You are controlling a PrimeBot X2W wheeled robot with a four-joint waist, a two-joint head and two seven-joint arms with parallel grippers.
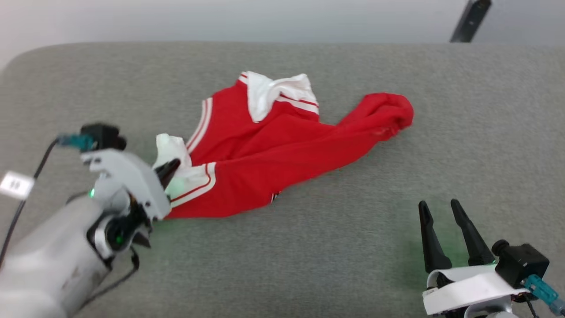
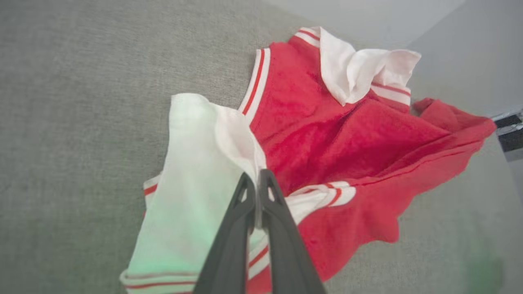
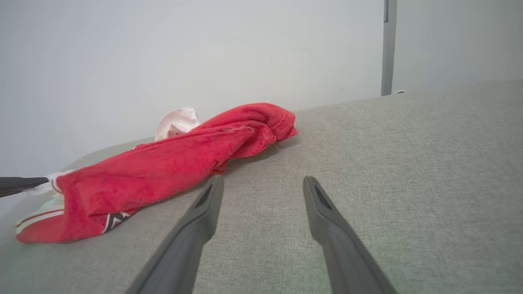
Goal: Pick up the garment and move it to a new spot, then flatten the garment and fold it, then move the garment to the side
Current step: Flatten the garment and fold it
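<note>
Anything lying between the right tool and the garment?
Nothing: bare grey surface runs from the right tool to the garment, per the head view.

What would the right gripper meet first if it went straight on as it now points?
Probably nothing: the right gripper points over bare grey surface, passing just beside the garment's red end; depth unclear.

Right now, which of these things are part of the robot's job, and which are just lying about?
Part of the job:
- garment, red and crumpled
- left pincer, shut on its white sleeve end
- right pincer, open, holding nothing

Just there:
- grey padded surface under the garment
- dark post at the back
- white tag at the left edge
</note>
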